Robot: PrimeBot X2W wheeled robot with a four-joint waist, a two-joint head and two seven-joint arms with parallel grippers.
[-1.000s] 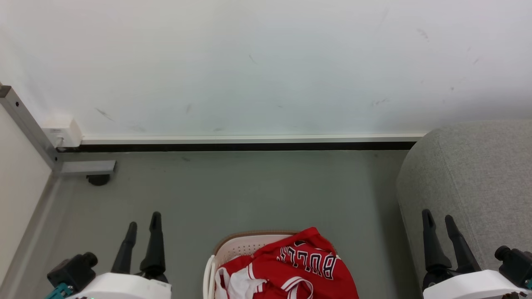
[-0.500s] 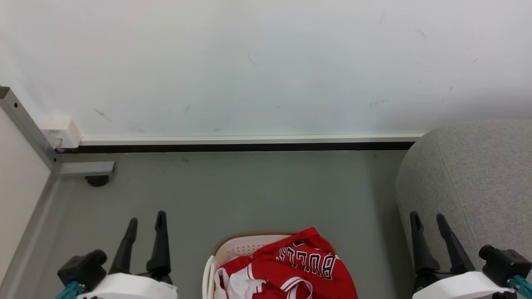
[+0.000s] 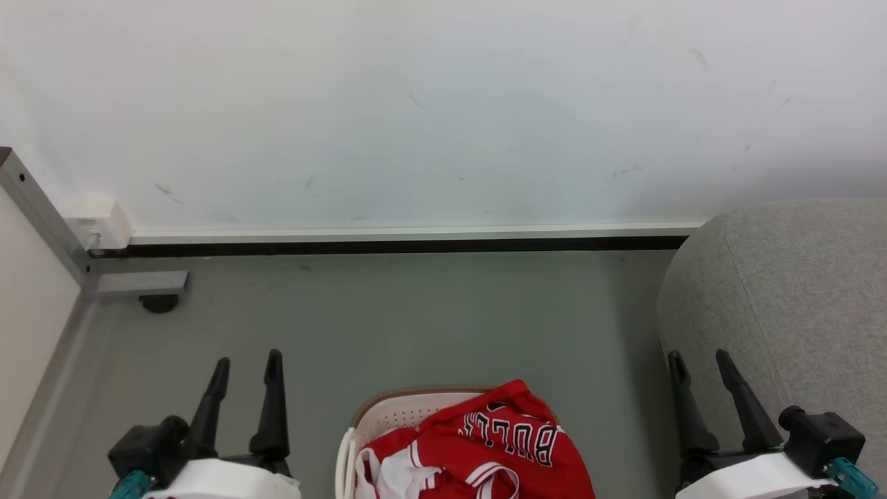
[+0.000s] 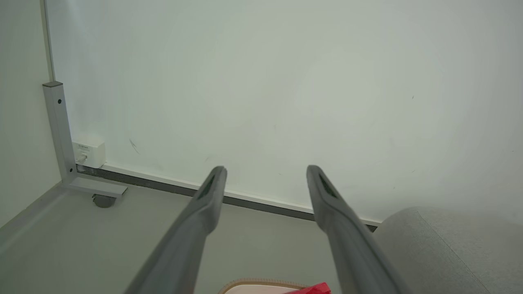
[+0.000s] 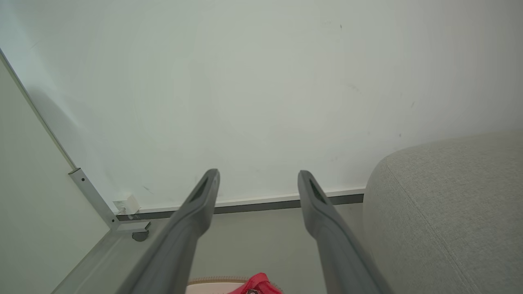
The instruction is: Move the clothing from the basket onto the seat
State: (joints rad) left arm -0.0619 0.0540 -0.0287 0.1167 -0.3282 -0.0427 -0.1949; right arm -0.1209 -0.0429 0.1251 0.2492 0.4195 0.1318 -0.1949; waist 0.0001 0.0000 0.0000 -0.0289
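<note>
Open grey floor runs ahead of me to the skirting strip at the foot of the pale wall. On my left the room is closed by a light panel with a grey metal post, and a dark caster sits under its foot near the corner. On my right the rounded edge of the seat rises from the floor, with a seam line along its top. A strip of bare floor lies between the seat and the basket.

The basket stands on the floor low in front of me, between my two arms, its brown rim curving toward the wall. The clothing is heaped in it, red with white trim, BULLS lettering uppermost, covering the rim on the side toward the seat.

My left gripper hangs over bare floor left of the basket, fingers spread wide, nothing between them. My right gripper sits before the seat's edge, spread just as wide and empty; I cannot tell whether its outer finger brushes the fabric
</note>
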